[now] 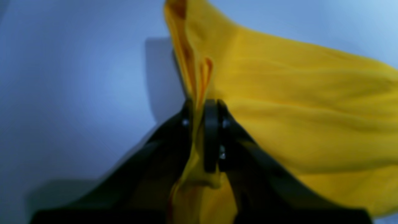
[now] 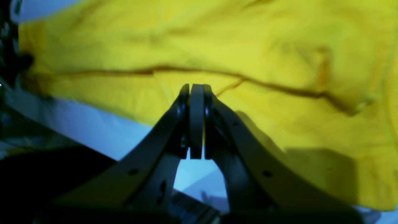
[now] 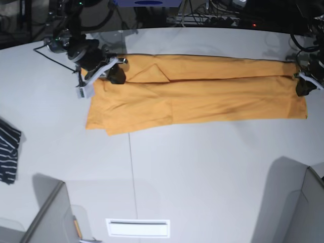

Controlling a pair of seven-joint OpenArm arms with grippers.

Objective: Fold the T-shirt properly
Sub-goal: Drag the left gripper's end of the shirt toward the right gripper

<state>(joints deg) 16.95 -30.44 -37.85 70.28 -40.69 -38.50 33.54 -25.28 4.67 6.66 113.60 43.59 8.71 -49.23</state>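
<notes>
The orange-yellow T-shirt [image 3: 197,98] lies stretched in a long band across the far part of the white table [image 3: 202,167], its far edge folded over toward the middle. My left gripper [image 3: 302,87] is at the shirt's right end. In the left wrist view the left gripper [image 1: 200,104] is shut on a raised fold of the T-shirt [image 1: 295,102]. My right gripper [image 3: 117,76] is at the shirt's left end. In the right wrist view the right gripper [image 2: 196,88] is shut, its tips at a folded edge of the T-shirt [image 2: 217,40], with a crease running from them.
A dark navy striped garment [image 3: 7,152] lies at the table's left edge. Cables and equipment [image 3: 212,17] run along the back. Grey panels stand at the front left [image 3: 48,217] and front right [image 3: 304,202]. A white slot [image 3: 137,228] sits near the front edge.
</notes>
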